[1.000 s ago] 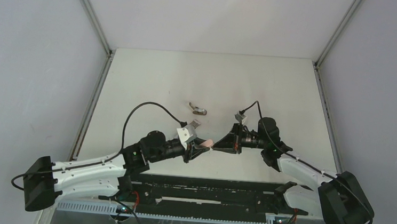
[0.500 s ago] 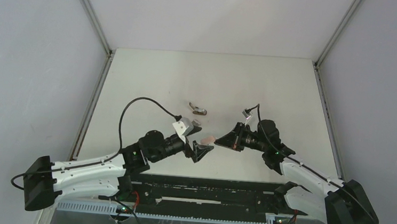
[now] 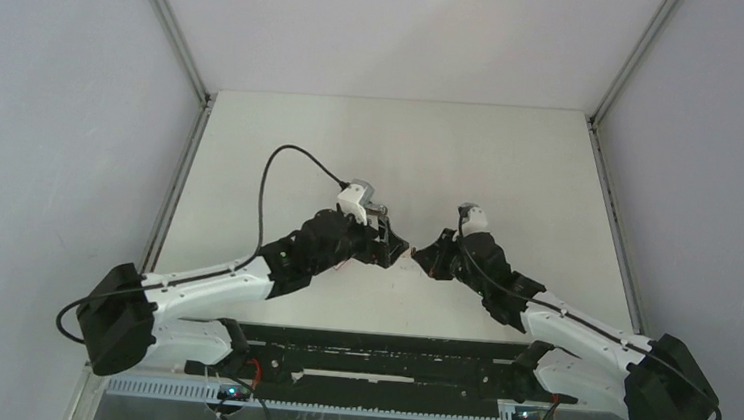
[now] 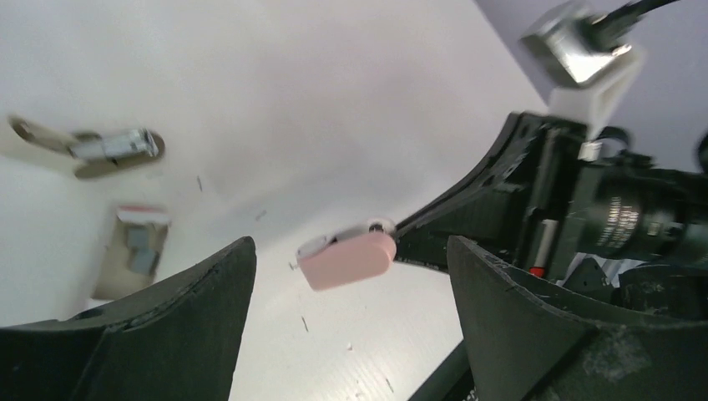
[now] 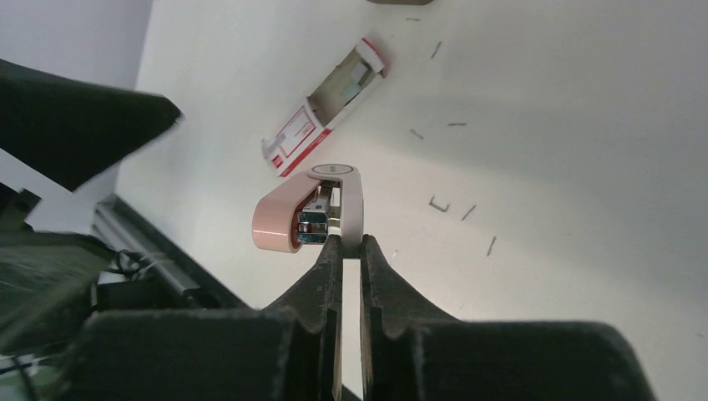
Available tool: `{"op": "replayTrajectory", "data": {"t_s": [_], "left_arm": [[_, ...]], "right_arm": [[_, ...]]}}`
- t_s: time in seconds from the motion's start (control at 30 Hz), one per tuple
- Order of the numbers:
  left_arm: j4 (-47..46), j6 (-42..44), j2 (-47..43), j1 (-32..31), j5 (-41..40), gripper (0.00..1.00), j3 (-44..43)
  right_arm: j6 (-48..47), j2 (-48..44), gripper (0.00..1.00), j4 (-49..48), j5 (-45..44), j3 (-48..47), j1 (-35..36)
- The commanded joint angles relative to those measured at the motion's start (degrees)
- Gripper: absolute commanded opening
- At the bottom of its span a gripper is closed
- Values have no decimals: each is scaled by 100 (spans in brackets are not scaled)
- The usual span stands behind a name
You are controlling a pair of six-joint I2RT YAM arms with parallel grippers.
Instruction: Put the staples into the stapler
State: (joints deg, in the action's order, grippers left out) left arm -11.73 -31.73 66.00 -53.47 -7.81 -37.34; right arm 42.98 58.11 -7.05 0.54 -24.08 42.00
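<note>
Top view: the left gripper (image 3: 392, 244) and right gripper (image 3: 422, 257) meet nearly tip to tip above the desk (image 3: 403, 142).

Left wrist: the left gripper stands wide open. The pink stapler (image 4: 349, 257) hangs between its fingers, touching neither. The staples box (image 4: 136, 245) and a metal piece (image 4: 113, 146) lie on the desk beyond.

Right wrist: the right gripper is clamped on the stapler's end, above the desk. The staples box lies beyond, tray slid out, with loose staples (image 5: 438, 203) scattered nearby.

Pink stapler (image 5: 274, 219), apparently hinged open, aloft; staples box (image 5: 294, 136) lies open.
</note>
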Motion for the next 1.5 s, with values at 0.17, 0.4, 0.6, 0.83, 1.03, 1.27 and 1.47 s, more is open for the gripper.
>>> {"op": "replayTrajectory", "data": {"t_s": [0.17,0.4,0.6,0.83,1.03,1.27,1.47], "left_arm": [[-153,-577,1112,56,442,86,-825],[2,-546,1437,91,240,78,-912],[-33,-600,1672,91,280,67,-897],[-62,-624,1816,100,228,55,-889],[-66,-643,1783,130,257,39,-830],[-107,-649,1694,183,347,25,-733],[-115,-642,1582,214,398,22,-637]], "right_arm": [[-520,167,0,180,-1490,-472,655],[-593,168,0,182,-1695,-484,788],[-640,196,0,165,-1742,-484,808],[-673,160,0,256,-1881,-484,849],[-657,140,0,329,-1982,-488,854],[-591,181,0,385,-2065,-486,849],[-573,183,0,496,-2186,-491,829]]}}
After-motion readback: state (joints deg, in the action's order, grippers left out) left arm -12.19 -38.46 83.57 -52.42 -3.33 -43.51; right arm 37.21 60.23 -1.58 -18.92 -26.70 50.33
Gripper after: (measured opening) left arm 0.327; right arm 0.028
